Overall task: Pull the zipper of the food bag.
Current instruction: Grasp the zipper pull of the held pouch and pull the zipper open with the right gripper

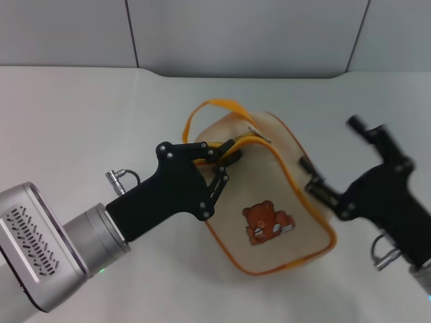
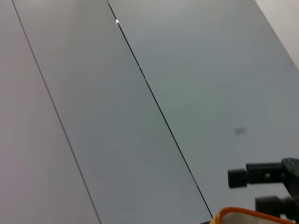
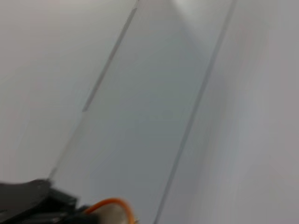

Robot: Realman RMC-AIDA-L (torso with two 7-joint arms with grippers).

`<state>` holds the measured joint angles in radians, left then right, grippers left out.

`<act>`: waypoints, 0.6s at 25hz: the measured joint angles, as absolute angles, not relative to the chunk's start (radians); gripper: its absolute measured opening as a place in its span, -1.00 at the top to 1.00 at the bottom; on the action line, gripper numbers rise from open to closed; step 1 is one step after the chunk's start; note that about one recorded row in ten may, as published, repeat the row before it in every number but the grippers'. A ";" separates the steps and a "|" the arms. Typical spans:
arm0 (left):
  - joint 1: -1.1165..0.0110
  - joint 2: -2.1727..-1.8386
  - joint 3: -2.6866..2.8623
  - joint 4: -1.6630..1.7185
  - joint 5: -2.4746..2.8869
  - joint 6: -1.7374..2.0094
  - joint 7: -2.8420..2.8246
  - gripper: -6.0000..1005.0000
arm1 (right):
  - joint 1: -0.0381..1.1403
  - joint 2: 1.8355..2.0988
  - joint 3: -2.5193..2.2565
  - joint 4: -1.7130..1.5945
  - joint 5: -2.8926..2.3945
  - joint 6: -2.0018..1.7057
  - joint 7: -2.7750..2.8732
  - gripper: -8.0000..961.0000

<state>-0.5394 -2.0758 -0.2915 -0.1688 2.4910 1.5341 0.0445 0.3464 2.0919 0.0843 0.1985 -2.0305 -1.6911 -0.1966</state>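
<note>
Zipper (image 1: 259, 140) edge of food bag (image 1: 283, 202) pinched in left claw (image 1: 227, 153) (fingers together), right claw (image 1: 311, 176) moving beside bag's side, wide open.

- The desk (image 1: 81, 114) is a plain, pale surface; its far edge meets a grey panelled wall (image 1: 249, 33).
- The food bag (image 1: 283, 202) lies directly on the desk, bear print facing up, orange piping running round its edge.
- The bag's orange loop handle (image 1: 202, 111) arches over the desk on the wall side of the bag.
</note>
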 joint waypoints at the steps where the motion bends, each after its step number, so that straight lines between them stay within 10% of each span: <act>1: -0.539 -2.076 -0.292 -0.169 2.491 1.534 0.045 0.85 | 0.346 2.092 0.084 0.199 -2.030 -1.691 -0.197 -0.74; 15: -0.549 -2.078 -0.290 -0.168 2.494 1.533 0.045 0.86 | 0.432 2.092 0.119 0.234 -2.036 -1.612 -0.198 -0.74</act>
<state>-0.5489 -2.0784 -0.2898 -0.1683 2.4943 1.5329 0.0445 0.4324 2.0924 0.1185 0.2336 -2.0357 -1.6117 -0.1976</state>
